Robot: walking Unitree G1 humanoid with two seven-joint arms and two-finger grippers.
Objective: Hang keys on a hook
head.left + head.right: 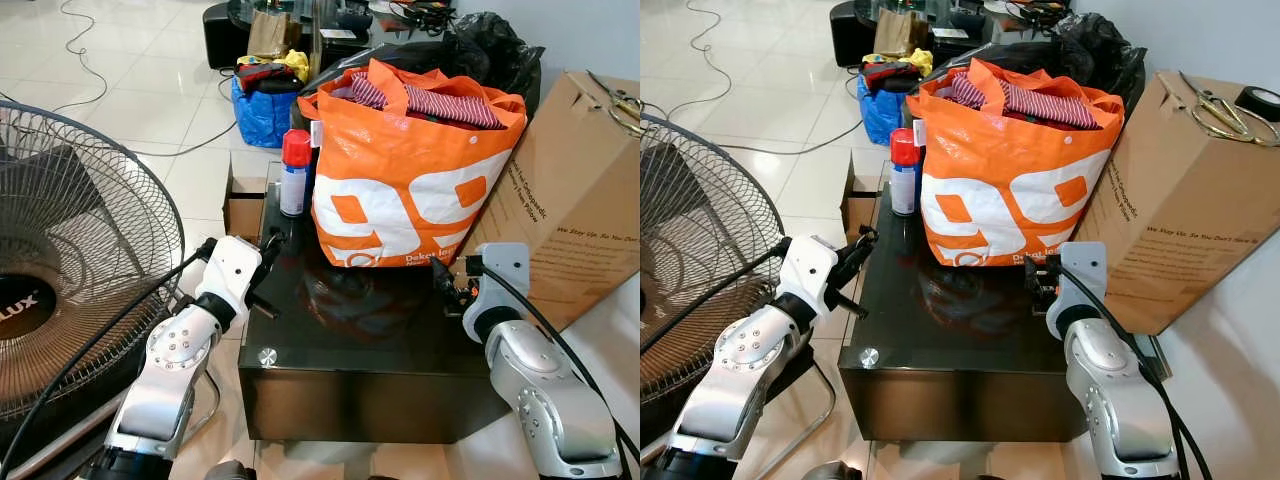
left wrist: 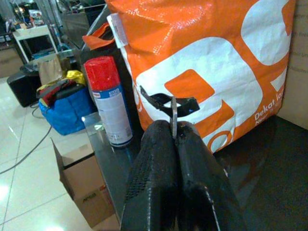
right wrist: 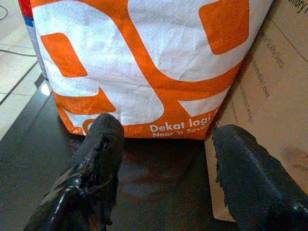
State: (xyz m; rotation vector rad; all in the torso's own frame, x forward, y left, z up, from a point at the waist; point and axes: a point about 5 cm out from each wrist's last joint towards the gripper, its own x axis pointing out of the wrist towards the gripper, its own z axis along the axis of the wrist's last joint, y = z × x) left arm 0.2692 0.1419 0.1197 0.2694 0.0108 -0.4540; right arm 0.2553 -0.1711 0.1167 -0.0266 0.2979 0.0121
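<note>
- Left gripper point(image 2: 174, 139) at the black table's point(image 1: 350, 350) left edge, its fingers pressed together, pinching a thin metal ring with a dark key piece point(image 2: 166, 102)
- Right gripper point(image 3: 166, 144) spread wide, over the table's right side, facing an orange bag point(image 1: 410, 180)
- Red-capped spray can point(image 1: 294, 172) stands just left of the bag
- Cardboard box point(image 1: 575, 190) to the right

Spray can point(image 1: 294, 174) left of bag point(image 1: 410, 180)
</note>
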